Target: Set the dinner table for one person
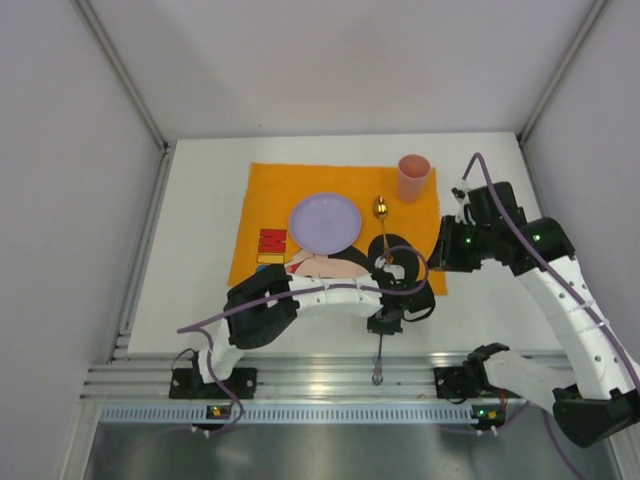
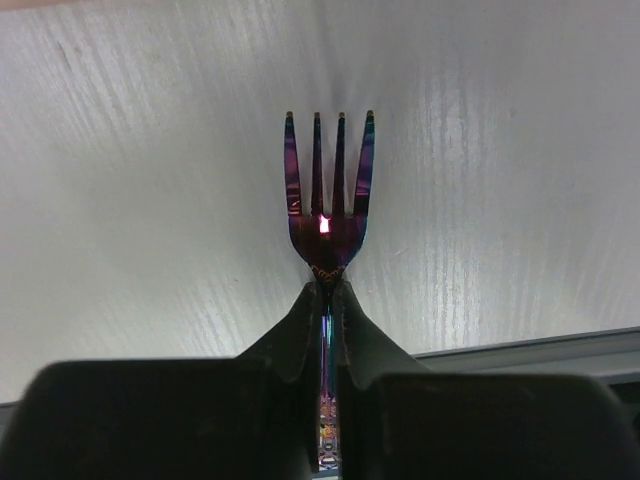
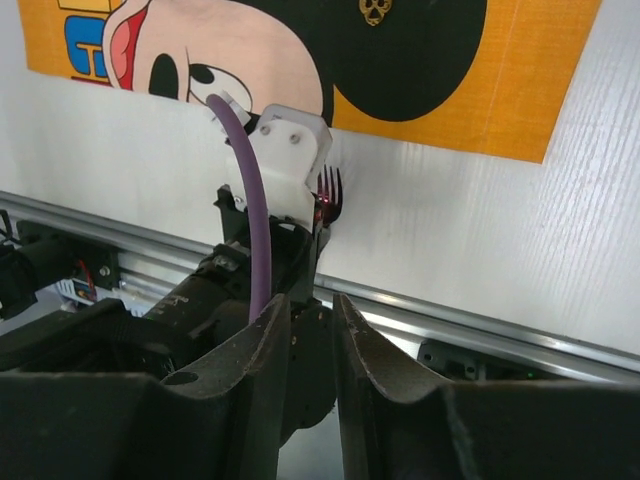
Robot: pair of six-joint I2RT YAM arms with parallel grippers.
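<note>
left gripper (image 2: 327,292) is closed on the fork (image 2: 327,190) neck, tines over the white table (image 2: 150,200) near its front edge, just off the mat (image 1: 262,185). right gripper (image 3: 312,310) is narrow and empty.

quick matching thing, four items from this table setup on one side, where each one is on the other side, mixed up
1 plate
2 cup
3 spoon
4 fork

A clamped in the left tool
B far right corner of the placemat
C middle of the placemat
D on the placemat, just right of the plate

Pairs: 1-C, 2-B, 3-D, 4-A
</note>
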